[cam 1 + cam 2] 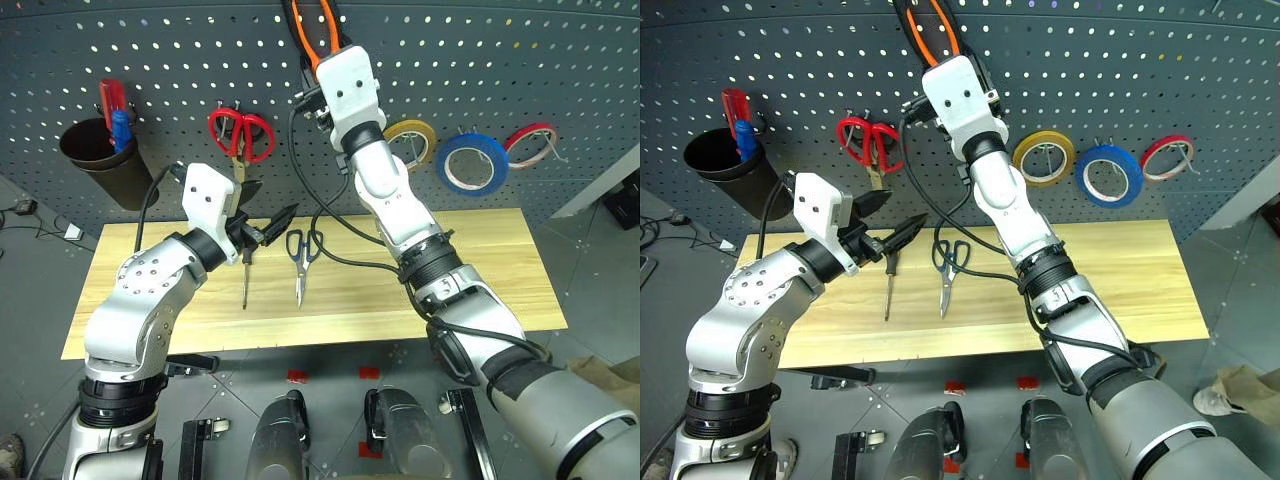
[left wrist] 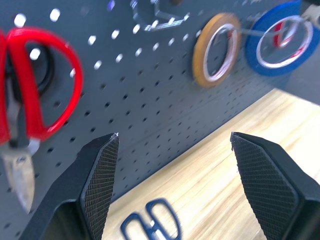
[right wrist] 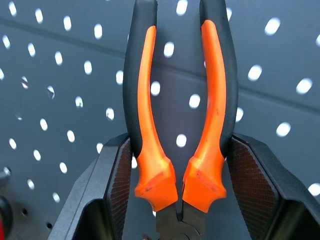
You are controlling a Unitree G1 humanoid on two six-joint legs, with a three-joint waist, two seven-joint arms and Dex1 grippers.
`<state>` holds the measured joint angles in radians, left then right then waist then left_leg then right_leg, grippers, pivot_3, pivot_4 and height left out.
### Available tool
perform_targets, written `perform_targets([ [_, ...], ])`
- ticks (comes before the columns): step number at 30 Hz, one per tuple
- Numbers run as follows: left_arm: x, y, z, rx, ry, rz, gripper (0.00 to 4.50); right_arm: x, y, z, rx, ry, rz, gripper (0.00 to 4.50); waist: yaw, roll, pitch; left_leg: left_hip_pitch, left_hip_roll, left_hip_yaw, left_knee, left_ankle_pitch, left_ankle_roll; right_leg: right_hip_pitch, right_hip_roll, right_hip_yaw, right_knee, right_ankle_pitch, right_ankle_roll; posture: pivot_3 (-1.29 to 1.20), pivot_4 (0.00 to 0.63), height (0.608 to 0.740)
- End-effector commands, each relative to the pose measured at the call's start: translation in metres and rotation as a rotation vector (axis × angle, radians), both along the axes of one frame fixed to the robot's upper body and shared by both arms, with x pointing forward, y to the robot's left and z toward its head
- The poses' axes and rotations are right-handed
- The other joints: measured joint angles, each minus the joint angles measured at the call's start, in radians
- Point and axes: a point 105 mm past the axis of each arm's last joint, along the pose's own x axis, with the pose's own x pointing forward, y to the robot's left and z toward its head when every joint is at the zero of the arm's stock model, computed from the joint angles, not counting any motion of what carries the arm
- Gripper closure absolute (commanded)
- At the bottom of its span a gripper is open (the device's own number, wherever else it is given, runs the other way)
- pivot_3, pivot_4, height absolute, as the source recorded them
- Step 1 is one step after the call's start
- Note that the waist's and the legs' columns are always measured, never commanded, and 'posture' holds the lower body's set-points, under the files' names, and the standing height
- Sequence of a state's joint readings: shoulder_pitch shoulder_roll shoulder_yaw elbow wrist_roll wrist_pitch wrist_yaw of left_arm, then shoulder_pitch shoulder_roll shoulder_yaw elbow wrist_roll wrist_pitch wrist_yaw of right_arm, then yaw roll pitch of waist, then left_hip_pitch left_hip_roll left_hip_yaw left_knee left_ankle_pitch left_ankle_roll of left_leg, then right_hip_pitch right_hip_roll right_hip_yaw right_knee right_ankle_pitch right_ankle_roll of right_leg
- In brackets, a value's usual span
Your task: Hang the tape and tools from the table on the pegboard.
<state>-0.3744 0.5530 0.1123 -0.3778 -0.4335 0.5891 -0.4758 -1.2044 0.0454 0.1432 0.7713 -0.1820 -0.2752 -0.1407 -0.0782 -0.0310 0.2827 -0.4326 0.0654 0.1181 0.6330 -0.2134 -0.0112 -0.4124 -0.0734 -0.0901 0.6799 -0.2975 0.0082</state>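
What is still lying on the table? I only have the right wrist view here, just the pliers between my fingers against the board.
Observer: The scissors with dark handles and the screwdriver lie side by side on the table.
Operator: Is the blue tape up already?
Observer: Yes, the blue tape hangs on the pegboard, between a yellow roll and a red-and-white roll.
Operator: Where is my left gripper?
Observer: The left gripper is open and empty, above the screwdriver, near the red scissors hanging on the board.
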Motion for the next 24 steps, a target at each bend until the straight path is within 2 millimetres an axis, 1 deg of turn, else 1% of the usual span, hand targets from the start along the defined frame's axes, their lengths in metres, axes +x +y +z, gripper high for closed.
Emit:
perform_targets([
  [1,-0.001,-0.001,0.008,0.017,-0.049,-0.008,0.74,-0.005,0.004,0.018,0.044,-0.066,0.004,1.96,0.002,0.0,0.0,0.0,0.0,0.0,0.0,0.0,0.0,0.0,0.0,0.0,0.0,0.0,0.0,-0.06,0.286,0.74],
  [6,0.001,0.002,0.006,0.016,-0.049,-0.001,0.74,0.002,0.004,0.004,0.04,-0.033,-0.026,1.96,0.006,0.0,0.0,0.0,0.0,0.0,0.002,0.0,0.0,0.0,0.0,0.0,0.001,0.0,0.0,-0.06,0.288,0.74],
  [8,0.001,0.002,0.001,0.019,-0.042,0.002,0.74,0.005,0.003,-0.014,0.016,-0.003,-0.041,1.96,0.011,0.0,0.0,0.0,0.0,0.0,0.002,0.0,0.0,0.001,0.0,0.0,0.002,0.0,0.0,-0.06,0.289,0.74],
  [10,0.0,0.003,-0.002,0.017,-0.035,0.009,0.74,0.006,0.0,-0.027,0.005,0.018,-0.048,1.96,0.017,0.0,0.0,0.0,0.0,0.0,0.002,0.0,0.0,0.001,0.0,0.0,0.001,0.0,0.0,-0.06,0.289,0.74],
  [11,0.0,0.004,-0.003,0.016,-0.033,0.011,0.74,0.006,0.0,-0.029,0.003,0.022,-0.049,1.96,0.021,0.0,0.0,0.0,0.0,0.0,0.002,0.0,0.0,0.001,0.0,0.0,0.001,0.0,0.0,-0.06,0.289,0.74],
  [14,0.0,0.009,-0.011,0.015,-0.02,0.041,0.74,0.006,-0.006,-0.046,0.0,0.057,-0.058,1.96,0.023,0.0,0.0,0.0,0.0,0.0,0.002,0.0,0.0,0.001,0.0,0.0,0.001,0.0,0.0,-0.06,0.288,0.74],
  [17,0.001,0.011,-0.017,0.021,-0.009,0.057,0.74,0.005,-0.009,-0.054,0.008,0.091,-0.058,1.96,0.024,0.0,0.0,0.0,0.0,-0.001,0.003,0.0,0.0,0.001,0.0,0.0,0.002,0.0,0.0,-0.07,0.284,0.74],
  [20,0.002,0.013,-0.024,0.032,0.001,0.068,0.74,0.007,-0.009,-0.064,0.029,0.182,-0.023,1.96,0.025,0.0,0.0,0.0,0.0,-0.002,0.003,0.0,0.0,0.002,0.0,-0.001,0.001,0.0,0.0,-0.08,0.279,0.74],
  [23,0.003,0.013,-0.028,0.003,0.028,0.076,0.74,0.006,-0.006,-0.077,0.046,0.292,0.045,1.96,0.025,0.0,-0.001,0.0,0.0,-0.002,0.004,0.0,0.0,0.003,0.0,-0.001,0.001,0.0,0.0,-0.08,0.279,0.74],
  [24,0.003,0.014,-0.029,-0.003,0.032,0.081,0.74,0.005,-0.006,-0.08,0.042,0.313,0.06,1.61,0.024,0.0,-0.001,0.0,0.0,-0.002,0.004,0.0,0.0,0.003,0.0,-0.001,0.001,0.0,0.0,-0.09,0.275,0.74],
])
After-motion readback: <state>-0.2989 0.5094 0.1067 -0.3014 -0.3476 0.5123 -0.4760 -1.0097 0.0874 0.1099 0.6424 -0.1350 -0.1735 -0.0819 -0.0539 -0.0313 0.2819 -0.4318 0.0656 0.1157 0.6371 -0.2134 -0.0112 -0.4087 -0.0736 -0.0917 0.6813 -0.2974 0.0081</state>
